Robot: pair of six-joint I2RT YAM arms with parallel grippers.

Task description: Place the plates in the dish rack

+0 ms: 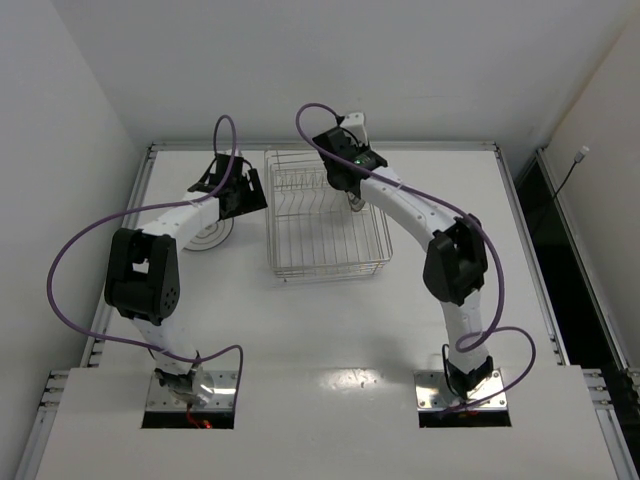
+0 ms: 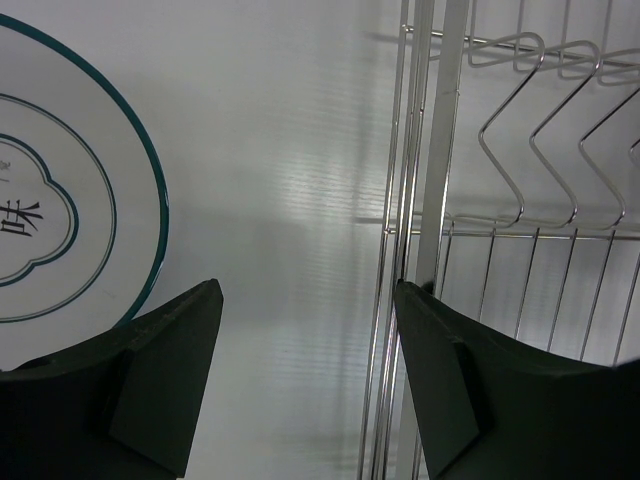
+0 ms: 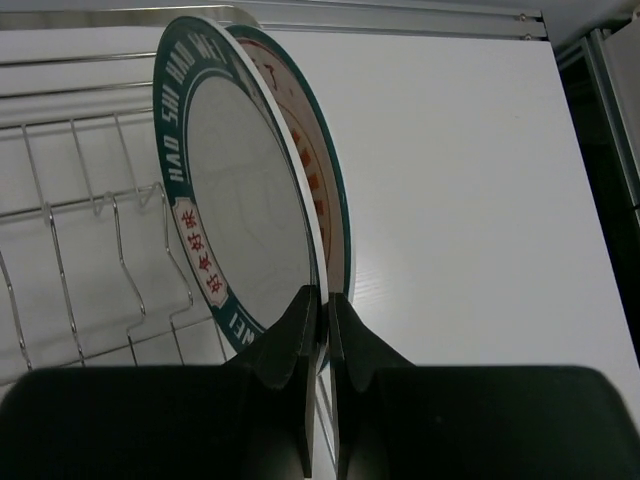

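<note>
The right gripper [image 3: 325, 300] is pinching with its jaws pressed together on the lower rim of the lettered-rim plate [image 3: 240, 190], a round plate with a dark blue-green band of white lettering and a red label with Chinese characters; it is holding that plate upright on edge over the far part of the dish rack [image 1: 330, 262], right of its middle; whether the plate's edge is resting on the wires is not showing. Just behind it, face to face, the orange-marked plate [image 3: 325, 190] is standing upright too, its teal edge peeking past the first one; whether the two are touching, or whether this one is also caught in the pinch, I cannot tell. The rack's zigzag divider tines are showing bare to the left of the pair. The left gripper [image 2: 307, 290] is hanging low over the white table [image 1: 330, 330] with its fingers [image 2: 170, 370] spread wide and nothing between them; it is sitting in the gap between the rack's left wall and the teal-ringed plate [image 2: 60, 200], its right finger just beside the rack's wires. That plate, white with thin teal rings and a Chinese character in its centre, is lying flat on the table left of the rack, partly hidden under the left wrist in the overhead view.
</note>
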